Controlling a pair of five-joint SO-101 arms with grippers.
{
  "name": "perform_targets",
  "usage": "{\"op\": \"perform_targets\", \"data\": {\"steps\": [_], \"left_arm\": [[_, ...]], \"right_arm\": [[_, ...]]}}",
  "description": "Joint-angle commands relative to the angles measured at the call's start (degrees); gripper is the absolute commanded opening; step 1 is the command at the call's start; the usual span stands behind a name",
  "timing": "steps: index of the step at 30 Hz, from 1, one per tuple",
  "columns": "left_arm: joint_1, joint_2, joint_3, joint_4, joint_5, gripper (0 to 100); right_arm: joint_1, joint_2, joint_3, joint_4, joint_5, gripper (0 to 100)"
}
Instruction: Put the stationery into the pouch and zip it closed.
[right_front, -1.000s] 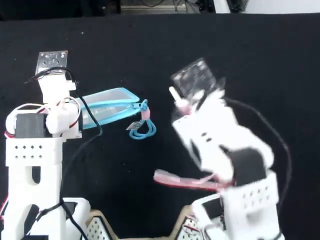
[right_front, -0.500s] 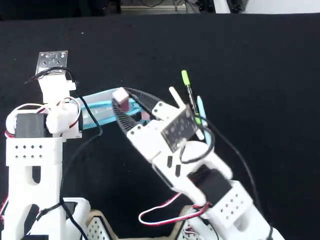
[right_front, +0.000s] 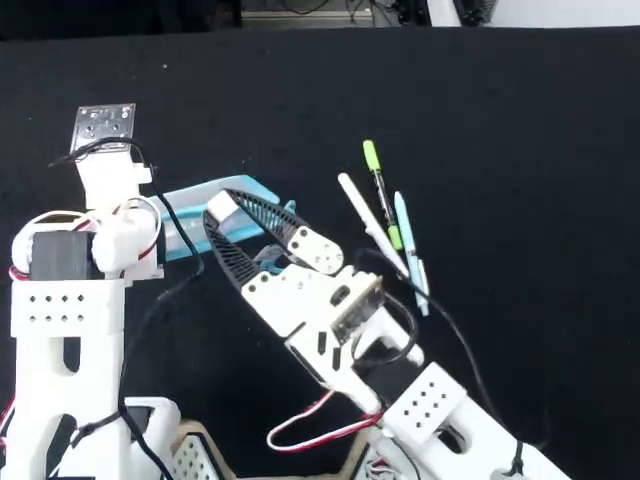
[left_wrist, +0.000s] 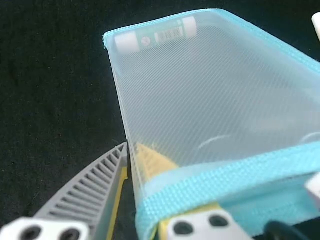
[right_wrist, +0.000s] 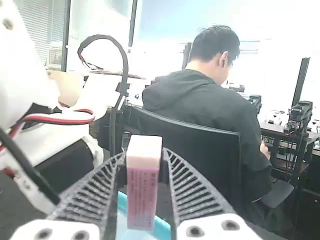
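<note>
A light-blue mesh pouch (right_front: 185, 215) lies on the black table beside the left arm. My left gripper (left_wrist: 131, 175) is shut on the pouch's (left_wrist: 210, 100) trimmed edge, with a glue stick (left_wrist: 155, 36) showing through the mesh at the far end. My right gripper (right_front: 225, 215) hangs over the pouch's middle, shut on a pink-and-white eraser (right_front: 221, 207). The eraser (right_wrist: 143, 187) stands upright between the black ribbed fingers (right_wrist: 95, 192). To the right of the pouch lie a green highlighter (right_front: 373, 168), a white pen (right_front: 362, 215) and a blue pen (right_front: 409, 248).
The right arm's white body (right_front: 340, 320) stretches diagonally from the near edge toward the pouch and covers its zipper end. The left arm's base (right_front: 60, 330) stands at the near left. Black table (right_front: 520, 150) spreads behind and to the right of the pens.
The right arm has swung left from the table's middle to above the pouch, carrying the eraser. That uncovered the three pens. The left arm has kept still.
</note>
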Motion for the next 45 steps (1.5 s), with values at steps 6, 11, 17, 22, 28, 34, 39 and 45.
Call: {"op": "perform_targets", "data": {"steps": [6,11,17,22,28,34,39,45], "left_arm": [[0.1,0.4,1.7,-0.7,0.4,3],[0.1,0.4,1.7,-0.7,0.4,3],[0.1,0.4,1.8,-0.7,0.4,3],[0.1,0.4,1.8,-0.7,0.4,3],[0.1,0.4,1.8,-0.7,0.4,3],[0.1,0.4,1.8,-0.7,0.4,3],[0.1,0.4,1.9,-0.7,0.4,3],[0.0,0.4,1.9,-0.7,0.4,3]], "right_arm": [[-0.3,4.3,-0.2,-1.2,-0.5,1.1],[-0.2,3.6,-1.7,-1.3,-0.3,1.1],[-0.4,-2.2,-2.6,-1.2,-0.3,1.1],[-1.4,-6.2,-1.5,4.9,-0.5,1.1],[-3.0,-6.9,-0.5,11.8,-0.3,1.1],[-2.9,-6.9,3.2,7.2,-0.3,1.1],[-2.8,-4.7,2.9,5.5,-0.2,1.1],[-0.6,3.6,-1.5,2.5,-0.2,1.1]]}}
